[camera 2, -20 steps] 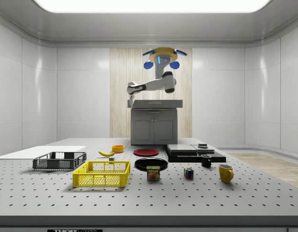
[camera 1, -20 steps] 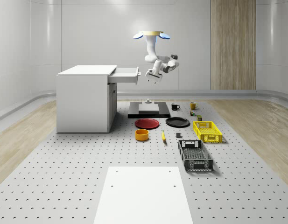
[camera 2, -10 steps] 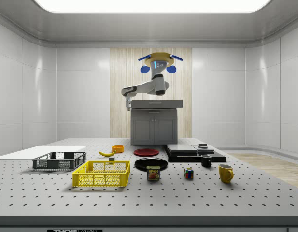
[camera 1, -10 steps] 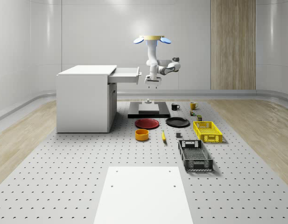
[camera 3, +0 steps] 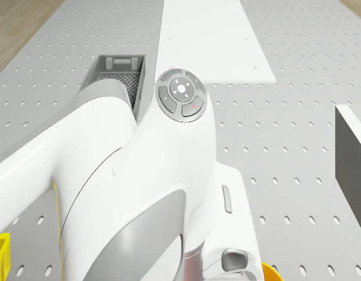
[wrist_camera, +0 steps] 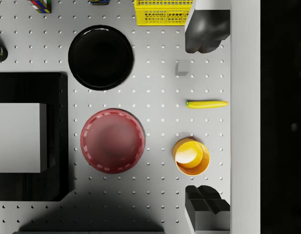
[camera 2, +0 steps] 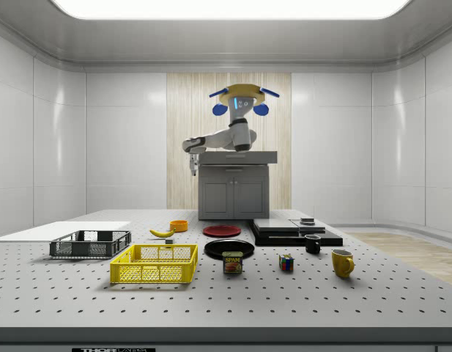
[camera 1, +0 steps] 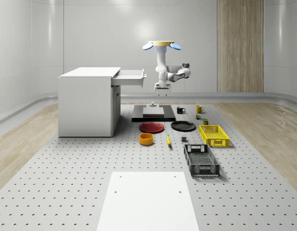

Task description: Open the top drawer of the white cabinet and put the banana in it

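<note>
Your drone [camera 1: 161, 45] hovers just off the pulled-out top drawer [camera 1: 130, 77] of the white cabinet [camera 1: 88, 101], arm bent, end effector [camera 1: 161, 88] pointing down, spread wide and empty. One yellow banana [wrist_camera: 207, 104] lies on the perforated grey bench [camera 1: 66, 183], beside one orange bowl [wrist_camera: 191, 156], near two plates, with open room around.

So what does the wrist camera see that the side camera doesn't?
Wrist view: the gripper with its fingers wide apart, looking straight down. Side view: the drone hovering in front of the white cabinet, plus a yellow mug. Both: the banana, orange bowl and red plate.
</note>
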`<state>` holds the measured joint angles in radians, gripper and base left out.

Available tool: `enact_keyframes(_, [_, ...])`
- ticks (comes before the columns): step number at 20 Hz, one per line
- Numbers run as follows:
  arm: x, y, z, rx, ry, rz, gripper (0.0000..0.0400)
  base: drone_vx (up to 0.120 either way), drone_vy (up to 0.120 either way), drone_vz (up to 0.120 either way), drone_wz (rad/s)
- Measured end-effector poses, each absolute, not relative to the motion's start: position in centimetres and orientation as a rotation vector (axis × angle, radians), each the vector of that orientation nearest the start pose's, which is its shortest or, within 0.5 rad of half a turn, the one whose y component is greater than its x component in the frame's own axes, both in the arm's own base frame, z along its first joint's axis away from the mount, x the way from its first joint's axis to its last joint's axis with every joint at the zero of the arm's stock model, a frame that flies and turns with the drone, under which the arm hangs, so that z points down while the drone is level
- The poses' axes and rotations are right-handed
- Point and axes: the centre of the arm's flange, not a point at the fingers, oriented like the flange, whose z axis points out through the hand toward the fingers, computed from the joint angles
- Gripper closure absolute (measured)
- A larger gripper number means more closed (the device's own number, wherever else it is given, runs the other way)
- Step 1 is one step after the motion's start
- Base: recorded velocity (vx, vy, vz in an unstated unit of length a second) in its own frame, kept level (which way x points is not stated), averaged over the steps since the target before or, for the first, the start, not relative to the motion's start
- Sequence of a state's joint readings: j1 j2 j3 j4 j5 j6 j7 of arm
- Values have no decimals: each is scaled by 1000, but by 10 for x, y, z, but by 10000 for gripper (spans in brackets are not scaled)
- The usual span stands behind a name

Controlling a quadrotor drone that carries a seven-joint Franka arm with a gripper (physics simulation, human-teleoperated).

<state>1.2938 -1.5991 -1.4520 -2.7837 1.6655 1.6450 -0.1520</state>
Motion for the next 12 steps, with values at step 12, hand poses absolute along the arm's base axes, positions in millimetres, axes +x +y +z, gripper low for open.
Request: enact_keyframes(12, [337, 6, 475, -3, 0, 785, 0, 103, 40, -120, 0])
